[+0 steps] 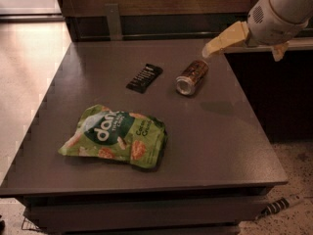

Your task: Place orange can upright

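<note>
The orange can [192,76] lies on its side at the back right of the dark table [220,146], its silver end facing the front left. My gripper [243,53] hangs above the table's back right edge, just up and to the right of the can and not touching it. One cream finger [225,39] points down-left toward the can, and the other finger [279,52] shows apart from it on the right. The gripper is open and empty.
A flat black wrapped bar [145,77] lies left of the can. A green snack bag [115,137] lies at the front left. A dark cabinet and ledge [274,82] stand to the table's right, and a wooden wall runs behind it.
</note>
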`<state>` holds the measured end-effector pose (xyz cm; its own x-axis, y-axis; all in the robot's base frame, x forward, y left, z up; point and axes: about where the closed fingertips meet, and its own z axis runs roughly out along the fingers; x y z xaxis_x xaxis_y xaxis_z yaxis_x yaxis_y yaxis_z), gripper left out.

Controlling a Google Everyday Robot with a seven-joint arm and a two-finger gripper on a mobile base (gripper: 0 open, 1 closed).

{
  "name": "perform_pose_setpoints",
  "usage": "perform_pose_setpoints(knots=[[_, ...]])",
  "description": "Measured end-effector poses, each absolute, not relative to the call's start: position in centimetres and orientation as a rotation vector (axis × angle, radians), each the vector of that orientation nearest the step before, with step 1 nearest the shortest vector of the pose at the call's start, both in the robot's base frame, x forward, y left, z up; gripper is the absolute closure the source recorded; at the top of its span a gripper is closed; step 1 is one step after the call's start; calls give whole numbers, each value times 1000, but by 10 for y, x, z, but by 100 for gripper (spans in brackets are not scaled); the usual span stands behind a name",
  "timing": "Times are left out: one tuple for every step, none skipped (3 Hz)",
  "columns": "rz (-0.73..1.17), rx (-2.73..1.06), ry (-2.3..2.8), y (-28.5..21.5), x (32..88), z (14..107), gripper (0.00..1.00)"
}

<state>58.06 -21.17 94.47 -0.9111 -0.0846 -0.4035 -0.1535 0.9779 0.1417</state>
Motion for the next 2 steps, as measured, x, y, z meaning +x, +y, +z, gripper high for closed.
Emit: perform_pose_setpoints(knots=[[199, 32, 2832, -201, 598, 927, 0], [205, 242, 2907, -193, 619, 912, 0]])
